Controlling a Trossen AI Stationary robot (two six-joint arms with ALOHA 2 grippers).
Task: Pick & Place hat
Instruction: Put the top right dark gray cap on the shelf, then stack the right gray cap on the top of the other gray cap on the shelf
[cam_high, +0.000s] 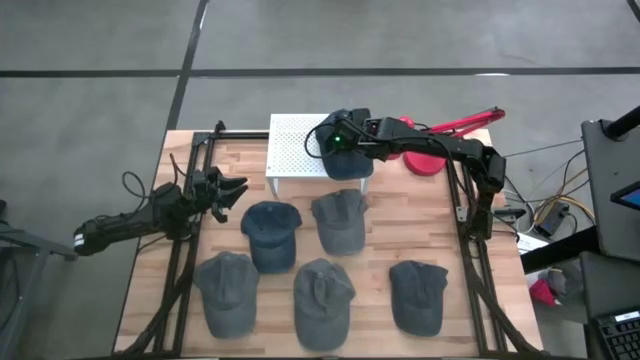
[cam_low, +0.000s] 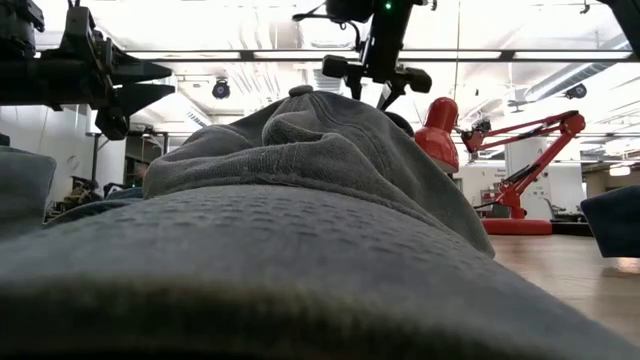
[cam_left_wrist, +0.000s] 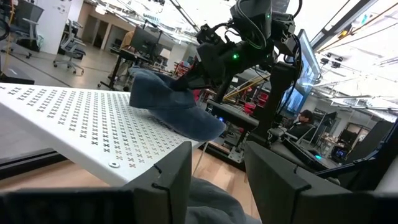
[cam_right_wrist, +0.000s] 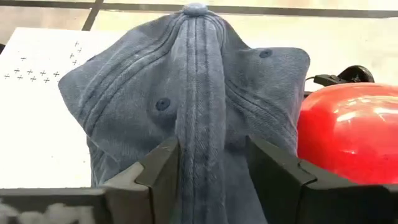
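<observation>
High view shows the right pincer (cam_high: 338, 150) open over a blue hat (cam_high: 346, 160) on the white shelf's (cam_high: 292, 145) right edge at upper centre, while the left pincer (cam_high: 222, 192), fingers apart, waits far left.

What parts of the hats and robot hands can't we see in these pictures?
- High view: the right gripper covers part of the blue hat's crown.
- Low view: one grey hat fills the picture and hides most of the other hats on the table.
- Right wrist view: the hat's lower part is hidden behind the fingers.
- Left wrist view: the white perforated stand is cut off by the edge; the left gripper is empty.
</observation>
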